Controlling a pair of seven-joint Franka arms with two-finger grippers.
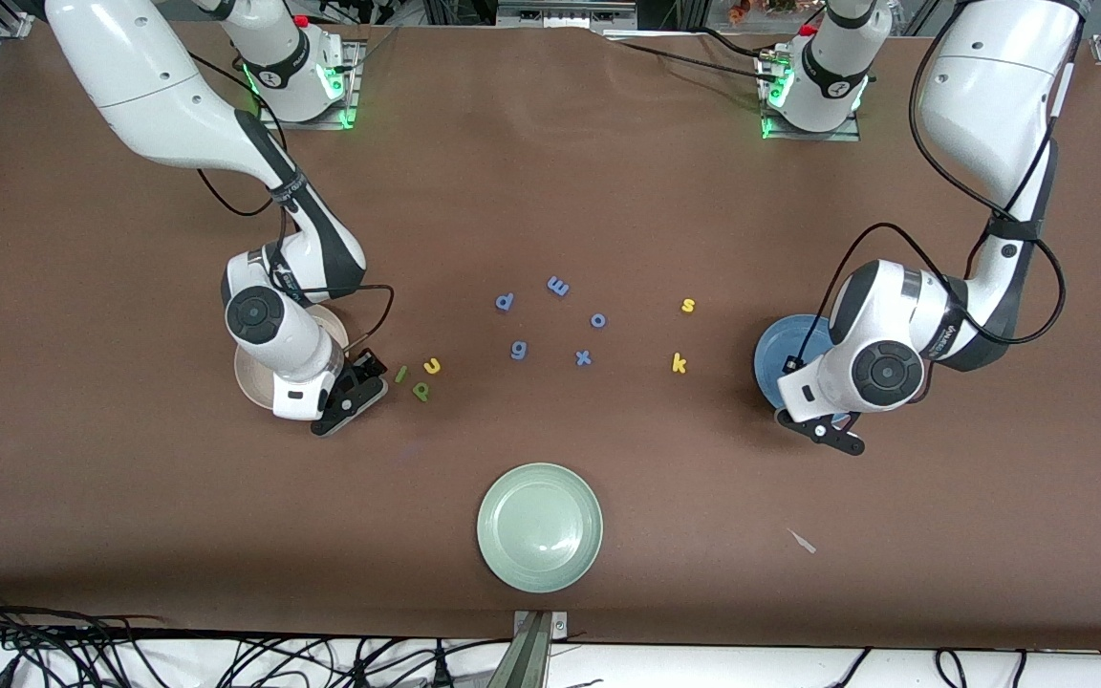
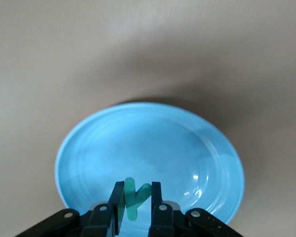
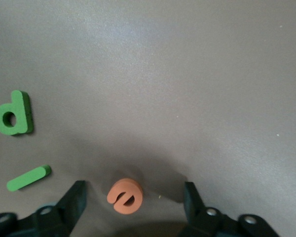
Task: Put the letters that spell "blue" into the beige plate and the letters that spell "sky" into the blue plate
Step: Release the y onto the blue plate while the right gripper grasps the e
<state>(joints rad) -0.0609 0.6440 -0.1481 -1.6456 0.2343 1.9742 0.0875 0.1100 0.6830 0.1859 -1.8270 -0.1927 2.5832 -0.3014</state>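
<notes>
Plates: 3. Beige plate (image 1: 247, 377) at the right arm's end, mostly hidden under that arm; blue plate (image 1: 780, 349) at the left arm's end, partly under the left arm; green plate (image 1: 539, 526) nearest the front camera, mid-table.
"blue" letters: 4, all on the table beside the beige plate. Light green l (image 1: 401, 374), yellow u (image 1: 432, 365) and dark green b (image 1: 421, 390) lie close together; orange e (image 3: 124, 196) shows only in the right wrist view.
"sky" letters: 3. Yellow s (image 1: 688, 305) and yellow k (image 1: 678, 362) lie on the table near the blue plate; teal y (image 2: 134, 197) is off the table.
Blue letters: 5 (image 1: 558, 286), scattered mid-table.
Surface: brown table (image 1: 550, 172); cables (image 1: 226, 659) along the edge nearest the camera.
Left gripper (image 2: 135, 205): over the blue plate, fingers pinching the y.
Right gripper (image 3: 133, 197): low over the table beside the beige plate, fingers spread to either side of the e, not touching it.
</notes>
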